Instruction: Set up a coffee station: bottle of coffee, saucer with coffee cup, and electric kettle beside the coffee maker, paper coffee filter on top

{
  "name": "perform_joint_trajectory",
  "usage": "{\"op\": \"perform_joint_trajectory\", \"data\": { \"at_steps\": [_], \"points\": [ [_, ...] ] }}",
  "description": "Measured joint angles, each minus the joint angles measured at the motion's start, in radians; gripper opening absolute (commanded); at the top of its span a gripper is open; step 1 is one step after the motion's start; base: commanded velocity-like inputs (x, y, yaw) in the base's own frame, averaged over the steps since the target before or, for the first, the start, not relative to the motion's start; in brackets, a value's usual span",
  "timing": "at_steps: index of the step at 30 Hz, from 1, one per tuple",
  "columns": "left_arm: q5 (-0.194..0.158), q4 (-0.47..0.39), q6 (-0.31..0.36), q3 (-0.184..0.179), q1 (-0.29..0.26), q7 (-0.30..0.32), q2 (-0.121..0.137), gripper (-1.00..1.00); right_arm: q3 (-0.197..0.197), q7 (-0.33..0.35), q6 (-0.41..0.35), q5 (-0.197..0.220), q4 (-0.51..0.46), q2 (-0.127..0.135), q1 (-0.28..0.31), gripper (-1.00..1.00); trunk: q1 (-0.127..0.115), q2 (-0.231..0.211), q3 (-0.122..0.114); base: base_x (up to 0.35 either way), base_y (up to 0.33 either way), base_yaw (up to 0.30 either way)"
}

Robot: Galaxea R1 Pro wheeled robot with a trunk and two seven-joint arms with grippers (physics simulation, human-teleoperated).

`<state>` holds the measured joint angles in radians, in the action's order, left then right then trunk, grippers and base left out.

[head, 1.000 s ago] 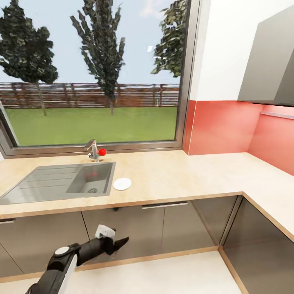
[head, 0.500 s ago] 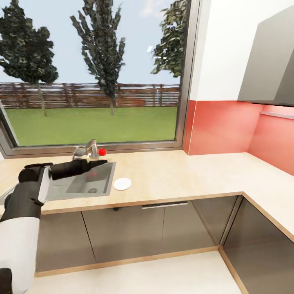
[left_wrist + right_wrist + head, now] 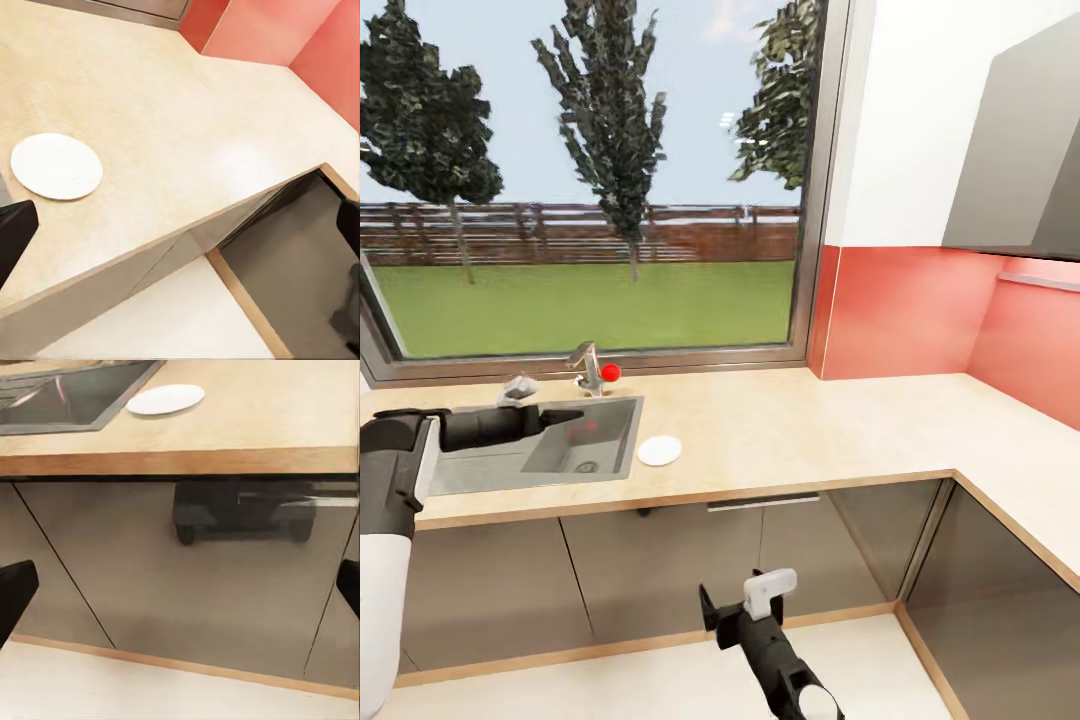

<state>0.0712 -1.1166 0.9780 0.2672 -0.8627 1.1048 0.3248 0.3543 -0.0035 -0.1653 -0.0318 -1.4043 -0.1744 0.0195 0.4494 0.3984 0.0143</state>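
Left arm drawn back toward the left edge since half a second ago; right arm newly risen into the head view; camera unmoved.

The left claw (image 3: 565, 415) now hangs over the sink (image 3: 480, 455), farther left than before and clear of the tap (image 3: 590, 368); from the head view its fingers look close together, but the left wrist view shows the two dark tips at opposite edges, so spread. The right claw (image 3: 740, 600) sits low in front of the grey cabinet fronts (image 3: 690, 560), below the surface (image 3: 810, 430); its dark fingertips (image 3: 15, 592) also sit at opposite edges of the right wrist view, spread, holding nothing. The saucer (image 3: 659, 451) lies flat on the surface just right of the sink, same spot as before, untouched by either claw.
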Motion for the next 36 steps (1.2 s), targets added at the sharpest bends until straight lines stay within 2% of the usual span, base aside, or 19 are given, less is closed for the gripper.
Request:
{"op": "perform_joint_trajectory", "data": {
  "at_steps": [4,5,6,7,8,9,10,12,14,17,20,23,24,25,26,30,36],
  "points": [
    [0.014,0.005,0.001,0.004,-0.001,-0.001,-0.001,1.00,0.001,-0.001,-0.089,0.003,-0.085,0.000,0.020,1.00,0.000,0.000,0.000,0.000,0.000,0.000],
    [0.015,0.005,0.001,0.005,-0.001,-0.001,-0.001,1.00,0.002,-0.002,-0.106,0.010,-0.096,0.000,0.044,1.00,0.000,0.000,0.000,0.000,0.000,0.000],
    [0.016,0.006,0.002,0.006,-0.001,0.000,-0.001,1.00,0.002,-0.003,-0.133,0.042,-0.104,0.000,0.100,1.00,0.000,0.000,0.000,0.000,0.000,0.000],
    [0.018,0.006,0.003,0.010,-0.002,0.001,-0.001,1.00,0.001,-0.006,-0.238,0.217,-0.100,0.000,0.224,1.00,0.000,0.000,0.000,0.000,0.000,0.000],
    [0.017,0.006,0.003,0.011,-0.001,0.001,-0.001,1.00,-0.001,-0.007,-0.263,0.260,-0.097,0.000,0.297,1.00,0.000,0.000,0.000,0.000,0.000,0.000],
    [0.017,0.006,0.003,0.011,-0.001,0.001,-0.002,1.00,-0.004,-0.008,-0.305,0.332,-0.091,0.000,0.345,1.00,0.000,0.000,0.000,0.000,0.000,0.000],
    [0.016,0.006,0.003,0.011,-0.001,0.001,-0.002,1.00,-0.006,-0.008,-0.325,0.367,-0.087,0.000,0.373,1.00,0.000,0.000,0.000,0.000,0.000,0.000],
    [0.014,0.006,0.004,0.011,-0.002,0.002,-0.003,1.00,-0.025,-0.010,-0.387,0.472,-0.074,0.000,0.469,1.00,0.000,0.000,0.000,0.000,0.000,0.000],
    [0.013,0.006,0.005,0.010,-0.002,0.001,-0.005,1.00,-0.052,-0.013,-0.423,0.518,-0.067,0.000,0.529,1.00,0.000,0.000,0.000,0.000,0.000,0.000],
    [0.012,0.006,0.007,0.009,-0.005,0.001,-0.009,1.00,-0.089,-0.015,-0.482,0.553,-0.057,0.000,0.600,1.00,0.000,0.000,0.000,0.000,0.000,0.000],
    [0.014,0.007,0.010,0.010,-0.011,-0.002,-0.024,1.00,-0.113,-0.016,-0.575,0.582,-0.011,0.000,0.673,1.00,0.000,0.000,0.000,0.000,0.000,0.000],
    [0.016,0.007,0.011,0.010,-0.014,-0.009,-0.042,1.00,-0.140,-0.016,-0.632,0.641,0.050,0.000,0.710,1.00,0.000,0.000,0.000,0.000,0.000,0.000],
    [0.016,0.003,0.012,0.011,-0.013,-0.011,-0.049,1.00,-0.155,-0.016,-0.642,0.669,0.074,0.000,0.717,1.00,0.000,0.000,0.000,0.000,0.000,0.000],
    [0.017,-0.001,0.011,0.012,-0.010,-0.013,-0.059,1.00,-0.177,-0.016,-0.653,0.716,0.124,0.000,0.723,1.00,0.000,0.000,0.000,0.010,0.000,0.000],
    [0.017,0.000,0.011,0.013,-0.009,-0.014,-0.061,1.00,-0.183,-0.016,-0.656,0.732,0.143,0.000,0.725,1.00,0.000,0.000,0.000,0.078,0.000,0.000],
    [0.019,0.007,0.011,0.014,-0.005,-0.016,-0.064,1.00,-0.189,-0.016,-0.662,0.753,0.172,0.000,0.728,1.00,0.000,0.000,0.000,0.238,0.000,0.000],
    [0.016,0.040,0.013,0.015,-0.003,-0.059,-0.065,1.00,-0.190,-0.016,-0.663,0.752,0.213,0.000,0.728,1.00,-0.001,0.000,0.000,0.331,0.000,0.000]
  ]
}}
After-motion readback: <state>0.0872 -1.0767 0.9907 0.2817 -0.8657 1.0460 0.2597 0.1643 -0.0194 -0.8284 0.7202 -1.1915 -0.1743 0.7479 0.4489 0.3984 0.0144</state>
